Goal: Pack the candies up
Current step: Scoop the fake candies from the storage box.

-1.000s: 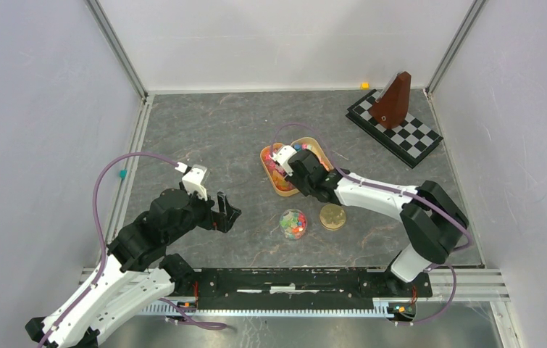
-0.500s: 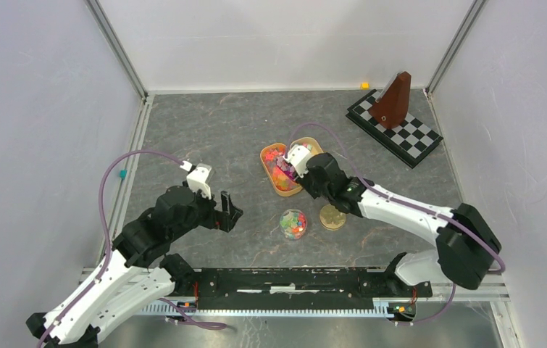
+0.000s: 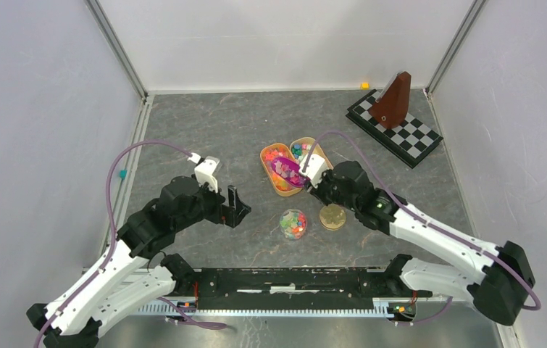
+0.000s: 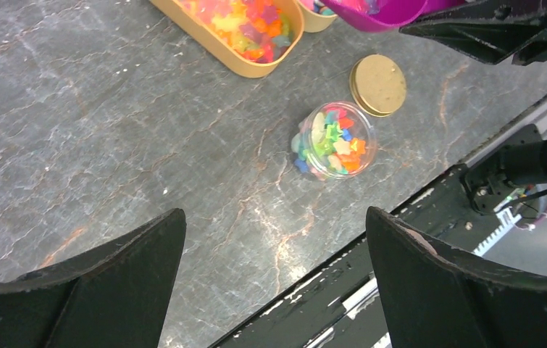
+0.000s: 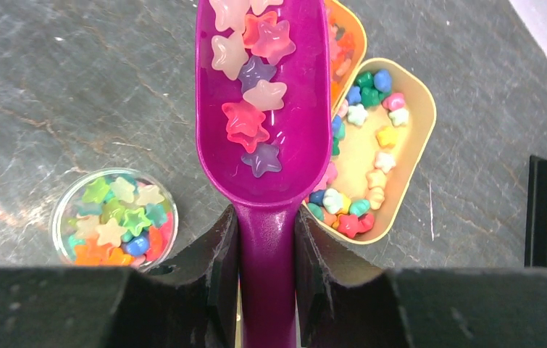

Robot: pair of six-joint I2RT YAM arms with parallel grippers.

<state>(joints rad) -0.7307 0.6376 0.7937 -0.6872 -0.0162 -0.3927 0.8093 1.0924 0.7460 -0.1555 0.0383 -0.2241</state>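
Note:
My right gripper [image 5: 266, 246] is shut on the handle of a purple scoop [image 5: 263, 109] that carries several star candies [image 5: 250, 116] in pink and lilac. The scoop [image 3: 290, 170] hangs above two tan trays. The left tray [image 3: 270, 178] holds mixed bright candies; the right tray [image 5: 409, 145] holds several more. A small clear jar [image 3: 293, 223] of candies stands in front of the trays, its gold lid [image 3: 332, 216] beside it. My left gripper [image 3: 234, 206] is open and empty, left of the jar [image 4: 332, 139].
A checkered board [image 3: 395, 129] with a brown wedge-shaped block [image 3: 392, 100] sits at the back right. A small orange piece [image 3: 364, 85] lies by the back wall. A teal bit [image 3: 122, 174] lies on the left rail. The black front rail [image 3: 292, 281] runs along the near edge.
My right gripper has lifted the scoop out of the left tray with candies in it. My left gripper has moved a little right, toward the jar.

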